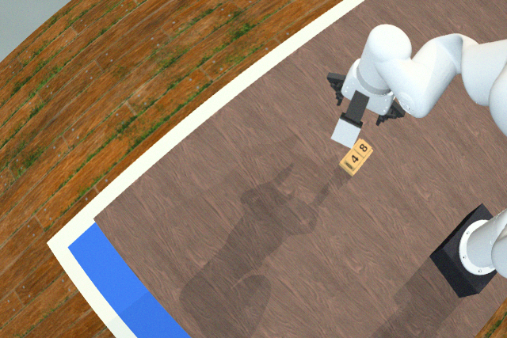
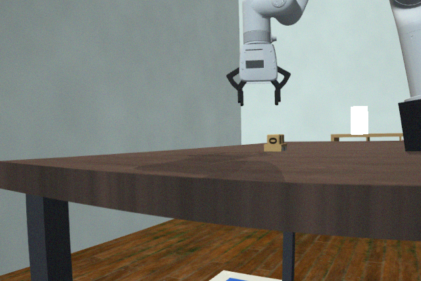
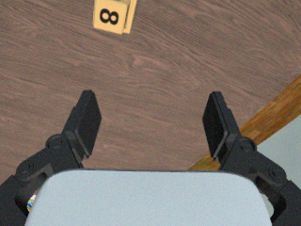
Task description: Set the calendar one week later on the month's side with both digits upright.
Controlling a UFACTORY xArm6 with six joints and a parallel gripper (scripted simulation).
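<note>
A small wooden tray (image 1: pixel 350 172) (image 2: pixel 271 147) (image 3: pixel 131 20) lies flat on the table with two wooden cubes side by side in it. One cube (image 1: pixel 363 147) (image 3: pixel 109 17) has an 8 on top. The other cube (image 1: pixel 354 158) (image 2: pixel 272 140) has a 4 on top and a 0 on its outer end face. The faces on the tray's long sides cannot be read now, and the month's name is not legible. My gripper (image 1: pixel 358 113) (image 2: pixel 258 104) (image 3: pixel 151 104) is open and empty, pointing down well above the table, off to the side of the 8 cube.
The brown table (image 1: pixel 253 142) (image 2: pixel 170 165) surrounds the tray. The black robot base (image 1: pixel 458 254) (image 2: pixel 413 126) stands to the right in the top and exterior views. The table's edge shows at the right in the wrist view. The arm's shadow falls across the table.
</note>
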